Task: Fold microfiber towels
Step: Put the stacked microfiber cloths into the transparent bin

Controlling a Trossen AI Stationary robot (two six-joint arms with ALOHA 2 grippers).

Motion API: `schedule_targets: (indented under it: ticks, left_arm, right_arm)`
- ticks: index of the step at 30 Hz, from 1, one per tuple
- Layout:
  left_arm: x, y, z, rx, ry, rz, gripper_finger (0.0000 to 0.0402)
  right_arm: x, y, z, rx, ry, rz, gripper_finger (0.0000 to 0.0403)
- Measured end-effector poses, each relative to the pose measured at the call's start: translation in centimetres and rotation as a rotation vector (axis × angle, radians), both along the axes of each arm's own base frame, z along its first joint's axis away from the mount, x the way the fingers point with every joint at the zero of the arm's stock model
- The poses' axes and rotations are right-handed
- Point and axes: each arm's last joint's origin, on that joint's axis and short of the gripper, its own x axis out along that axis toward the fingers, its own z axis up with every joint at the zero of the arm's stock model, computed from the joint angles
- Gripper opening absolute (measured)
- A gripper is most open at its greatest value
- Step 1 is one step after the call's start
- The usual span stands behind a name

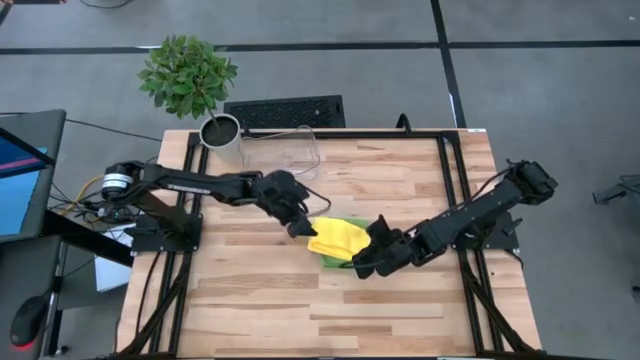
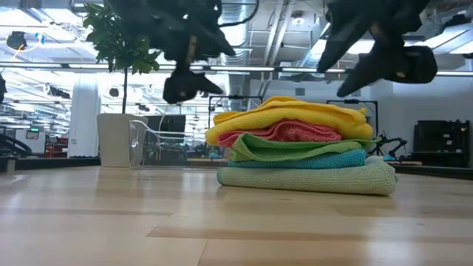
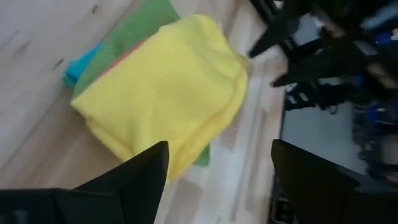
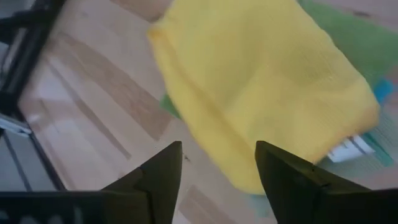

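Bare wooden tabletop (image 2: pixel 148 222) fills the front of the low view, and behind it stands a neat stack of folded microfiber towels (image 2: pixel 303 144). From the bottom I count a pale sage green towel (image 2: pixel 310 179), a blue towel (image 2: pixel 325 158), a bright green towel (image 2: pixel 295 145), a pink towel (image 2: pixel 284 131) and a yellow towel (image 2: pixel 295 112) on top, a little rounded. From above, this stack lies near the middle of the tabletop, and mostly the yellow towel (image 1: pixel 337 238) shows, with a green edge beside it. The left tool (image 1: pixel 300 226) hangs just beside the stack on its left side, above the wood, and its two dark fingers (image 3: pixel 134 177) are spread wide with nothing between them; in its wrist view the yellow cloth lies in front of them, apart from them. The right tool (image 1: pixel 368 255) hangs close at the other side of the stack, and its fingers (image 4: pixel 158 177) are spread too, empty, with the yellow towel (image 4: pixel 261 93) lying beyond them. In the low view both tools show as dark shapes over the stack, not touching it. At the far edge of the tabletop stand a clear plastic bin (image 1: pixel 285 148) and a potted plant (image 1: pixel 190 75) in a pale pot.
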Motion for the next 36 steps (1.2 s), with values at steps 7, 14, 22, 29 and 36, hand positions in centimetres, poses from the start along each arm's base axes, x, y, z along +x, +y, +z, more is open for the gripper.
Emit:
schedule_targets:
  ticks: [7, 14, 22, 29, 36]
  left_arm:
    - [-3.5, 0.6, 1.8, 0.079, 0.129, 0.048, 0.0305]
    - [-2.8, 0.6, -0.6, 0.072, 0.108, 0.086, 0.0321]
    - [-3.0, 0.8, -5.3, -0.057, 0.012, 0.152, 0.0318]
    - [-2.3, 0.3, -7.8, -0.099, 0.004, 0.148, 0.0318]
    - [-1.6, 0.1, -9.4, -0.131, 0.023, 0.152, 0.0318]
  right_arm:
    - [-1.7, -0.3, -1.0, 0.112, 0.210, -0.103, 0.0289]
    - [-2.4, 0.3, -1.0, 0.061, 0.149, -0.254, 0.0328]
    - [-2.1, 0.3, -1.2, 0.016, 0.058, -0.371, 0.0334]
    - [-0.4, 1.0, -4.2, 0.049, 0.072, -0.466, 0.0329]
    - [0.6, 2.1, -7.1, 0.141, 0.092, -0.540, 0.0329]
